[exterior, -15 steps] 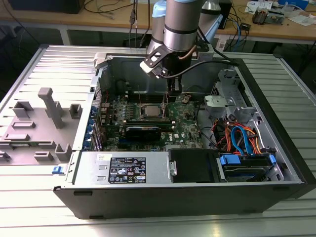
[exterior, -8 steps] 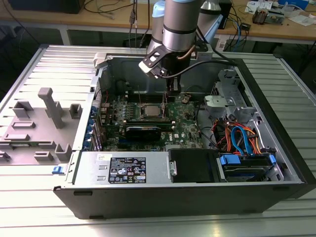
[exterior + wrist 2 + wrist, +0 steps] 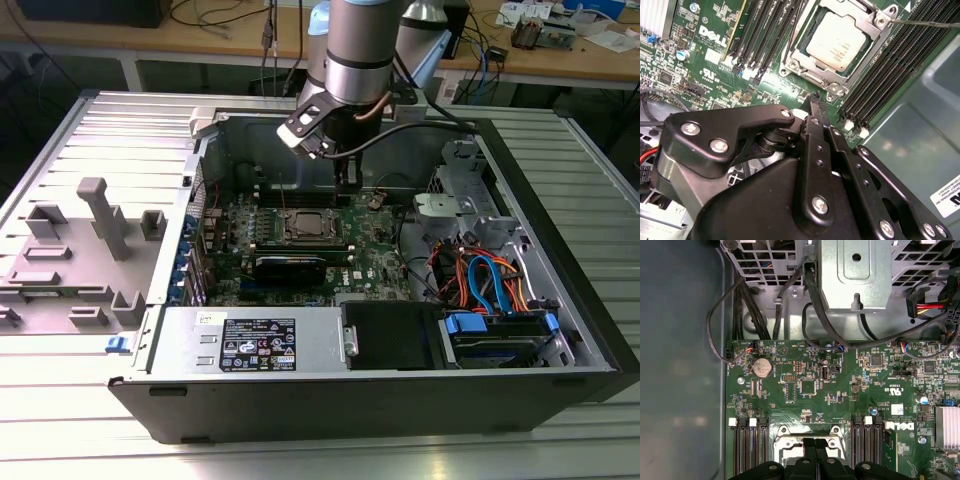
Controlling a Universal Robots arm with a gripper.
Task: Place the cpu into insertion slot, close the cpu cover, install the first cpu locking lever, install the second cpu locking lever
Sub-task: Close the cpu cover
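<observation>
Lying open on a ribbed metal worktop (image 3: 80, 130), a dark computer case (image 3: 565, 230) takes up the middle of the exterior view with its inside exposed. A grey robot arm (image 3: 358, 50) reaches down into the case from above, with cables looped round its wrist. Inside, a green motherboard (image 3: 375, 262) lies on the floor of the case. A silver power supply (image 3: 250, 340) with a printed label runs along the near wall, and a drive bay (image 3: 495, 335) with blue and orange cables sits at the exterior view's right. On the worktop at the exterior view's left stands a grey plastic fixture (image 3: 95, 215) of posts and brackets.

Banks of black memory slots (image 3: 890, 70) run on both sides of the insertion slot (image 3: 812, 77), which lies near the middle of the board. The cpu cover (image 3: 860, 15) lies flat on the slot as a silvery frame. The cpu (image 3: 840, 42) sits in the slot, its pale metal top showing through the cover's window. A thin metal lever (image 3: 925, 22) runs from one corner of the slot out across the neighbouring memory slots.

The jaws are closed, the black fingertips (image 3: 810, 450) pressed together with nothing between them. In the second wrist view they end just beside a corner of the slot, above the board; whether they touch it cannot be told. A round coin cell (image 3: 761, 367) sits on the board well apart from the slot.
</observation>
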